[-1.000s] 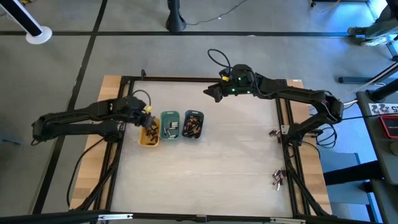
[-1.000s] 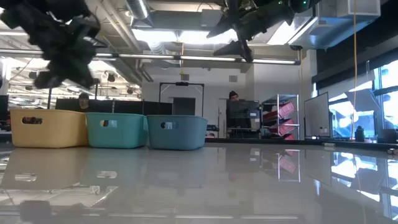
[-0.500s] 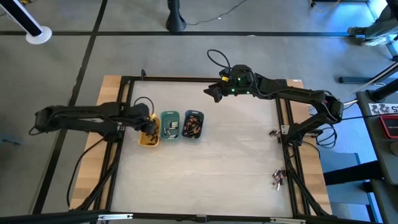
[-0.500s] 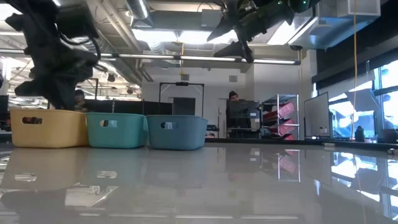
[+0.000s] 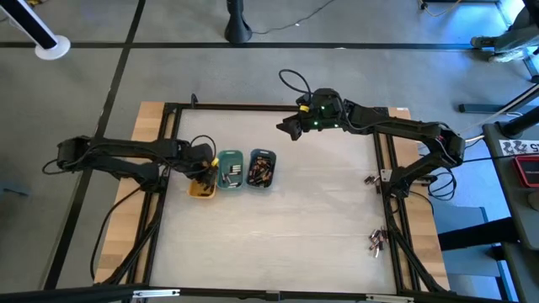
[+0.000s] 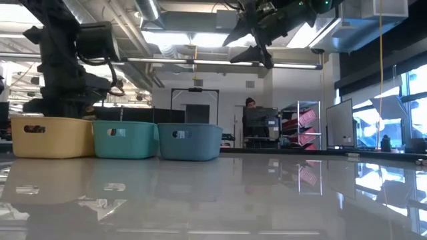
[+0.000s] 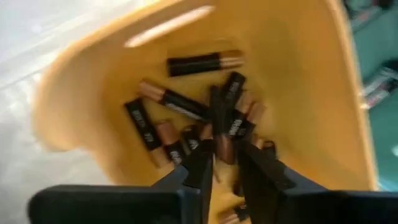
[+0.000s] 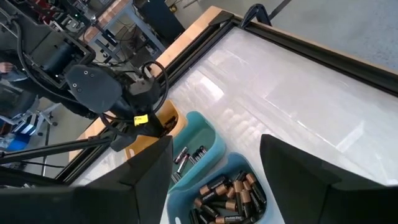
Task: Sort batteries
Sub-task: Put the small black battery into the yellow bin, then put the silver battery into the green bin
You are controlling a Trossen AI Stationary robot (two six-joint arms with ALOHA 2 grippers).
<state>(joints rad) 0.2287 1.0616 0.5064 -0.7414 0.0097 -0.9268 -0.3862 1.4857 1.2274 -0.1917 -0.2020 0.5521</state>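
Left gripper (image 7: 225,163) dips into the yellow tray (image 5: 197,190) at the left end of the row, its fingers (image 7: 200,163) parted a crack on either side of a copper-tipped battery (image 7: 224,148) atop the heap there; whether they have hold of it cannot be told. Sorting looks well along: the green tray (image 5: 229,169) carries a few silvery cells, the grey-blue tray (image 5: 262,169) a dark pile. Still unsorted, by the look of it, are small clusters of batteries (image 5: 376,241) lying well apart at the table's right edge. Right gripper (image 5: 286,127) hovers high over the far side, fingers spread wide and empty.
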